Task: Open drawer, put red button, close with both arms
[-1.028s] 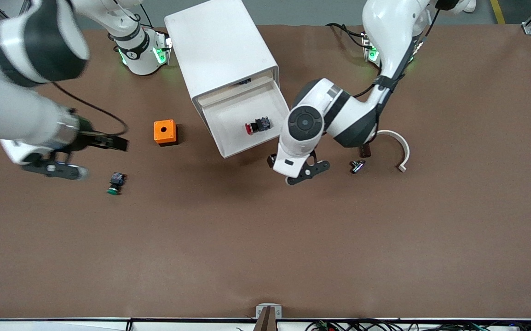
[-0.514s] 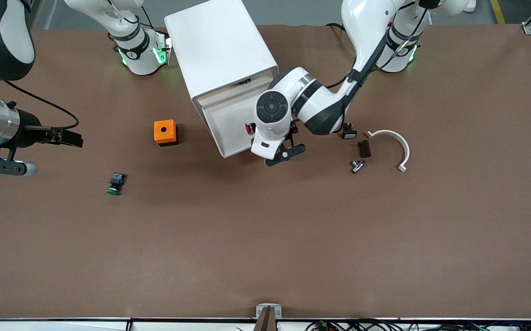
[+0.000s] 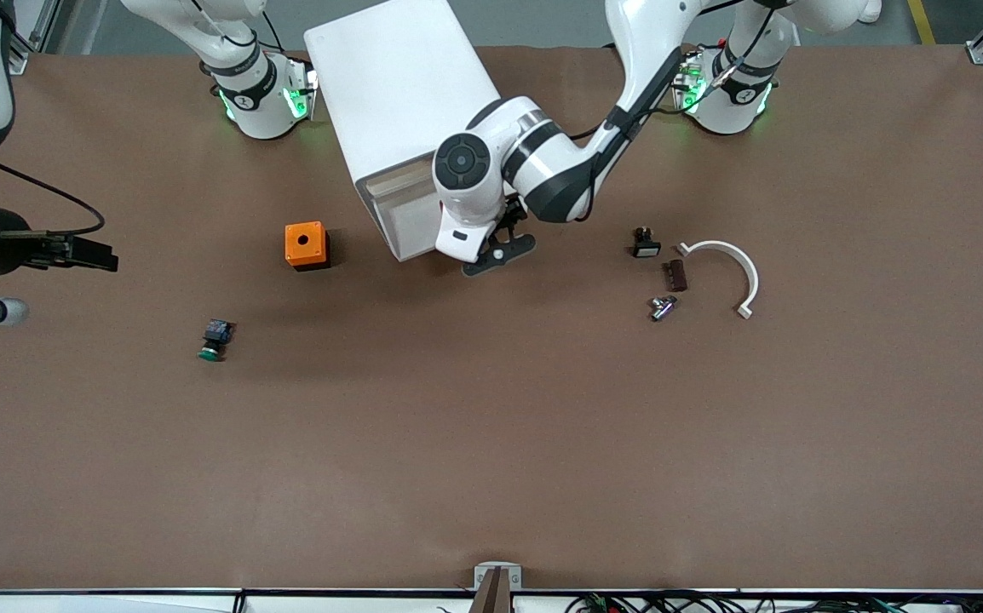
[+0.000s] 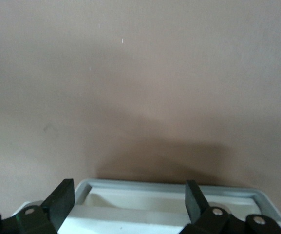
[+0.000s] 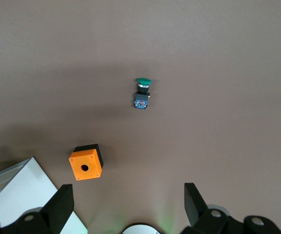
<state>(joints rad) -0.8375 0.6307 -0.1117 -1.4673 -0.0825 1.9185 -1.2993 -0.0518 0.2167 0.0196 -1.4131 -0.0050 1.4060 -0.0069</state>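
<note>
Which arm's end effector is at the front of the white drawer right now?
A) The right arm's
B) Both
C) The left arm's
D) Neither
C: the left end effector sits open at the drawer front, while the right end effector hangs open over bare table toward the right arm's end.
</note>
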